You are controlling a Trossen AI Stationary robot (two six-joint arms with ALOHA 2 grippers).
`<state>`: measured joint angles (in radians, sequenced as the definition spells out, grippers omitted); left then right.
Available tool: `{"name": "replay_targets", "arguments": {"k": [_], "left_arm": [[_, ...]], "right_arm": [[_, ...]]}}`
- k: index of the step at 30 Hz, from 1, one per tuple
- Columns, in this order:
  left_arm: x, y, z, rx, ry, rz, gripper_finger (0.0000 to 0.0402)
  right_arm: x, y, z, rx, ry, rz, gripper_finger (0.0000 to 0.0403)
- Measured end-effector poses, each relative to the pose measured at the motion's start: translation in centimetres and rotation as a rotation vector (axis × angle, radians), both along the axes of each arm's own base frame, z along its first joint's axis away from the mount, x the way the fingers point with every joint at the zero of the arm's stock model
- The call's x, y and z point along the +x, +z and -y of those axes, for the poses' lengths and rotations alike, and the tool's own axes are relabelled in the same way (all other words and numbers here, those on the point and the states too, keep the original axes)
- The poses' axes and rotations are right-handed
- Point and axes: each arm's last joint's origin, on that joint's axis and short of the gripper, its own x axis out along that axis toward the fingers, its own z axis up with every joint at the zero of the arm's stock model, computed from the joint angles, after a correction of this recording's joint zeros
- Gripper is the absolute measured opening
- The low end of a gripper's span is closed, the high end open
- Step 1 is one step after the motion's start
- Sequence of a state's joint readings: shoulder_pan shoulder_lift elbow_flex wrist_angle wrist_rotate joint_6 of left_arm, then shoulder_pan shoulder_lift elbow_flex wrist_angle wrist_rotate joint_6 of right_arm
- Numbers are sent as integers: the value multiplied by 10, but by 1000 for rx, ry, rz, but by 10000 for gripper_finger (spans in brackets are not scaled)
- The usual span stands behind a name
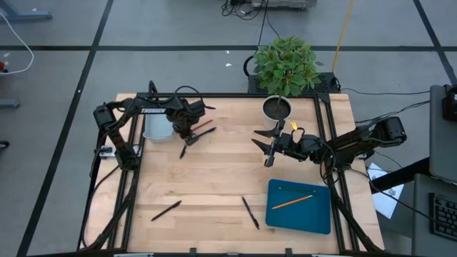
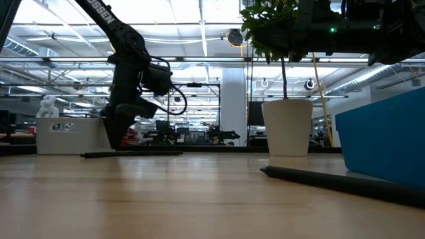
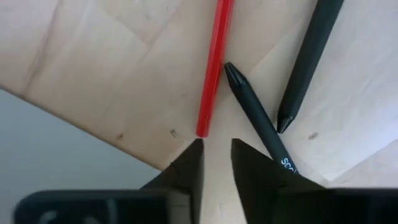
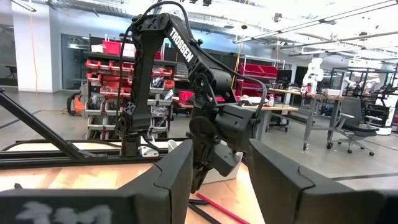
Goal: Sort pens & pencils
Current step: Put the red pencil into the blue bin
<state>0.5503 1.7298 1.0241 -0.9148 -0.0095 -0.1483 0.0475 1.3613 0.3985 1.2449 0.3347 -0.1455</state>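
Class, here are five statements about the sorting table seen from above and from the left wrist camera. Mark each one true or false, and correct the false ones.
1. An orange pencil lies in the blue tray. True.
2. The left gripper is clamped on the red pencil. False: its fingers stand apart just short of the pencil's end, holding nothing.
3. Two black pens lie close beside the red pencil. True.
4. The right gripper is resting inside the blue tray. False: it is over the bare wood near the white pot, away from the tray.
5. The near half of the table holds no pens. False: two black pens lie there, left of the tray.
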Motion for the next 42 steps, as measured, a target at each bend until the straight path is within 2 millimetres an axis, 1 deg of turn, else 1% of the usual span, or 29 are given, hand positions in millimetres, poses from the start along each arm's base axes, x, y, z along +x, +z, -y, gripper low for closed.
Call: {"name": "replay_targets", "arguments": {"k": [4,8,13,25,33,36,42], "left_arm": [[0,0,0,2,-13,4,131],[1,0,-1,13,-45,9,152],[3,0,-5,26,-61,46,152],[-7,-3,-14,-4,-75,24,152],[-14,-17,-10,-8,-140,35,152],[-15,-18,-11,13,-142,20,152],[-14,-18,-9,3,-160,30,152]], "right_arm": [[0,0,0,0,0,0,143],[0,0,0,0,0,0,143],[0,0,0,7,1,1,143],[0,-1,0,6,1,-7,143],[0,-1,0,6,1,-7,143],[0,-1,0,6,2,-6,143],[0,-1,0,6,2,-6,143]]}}
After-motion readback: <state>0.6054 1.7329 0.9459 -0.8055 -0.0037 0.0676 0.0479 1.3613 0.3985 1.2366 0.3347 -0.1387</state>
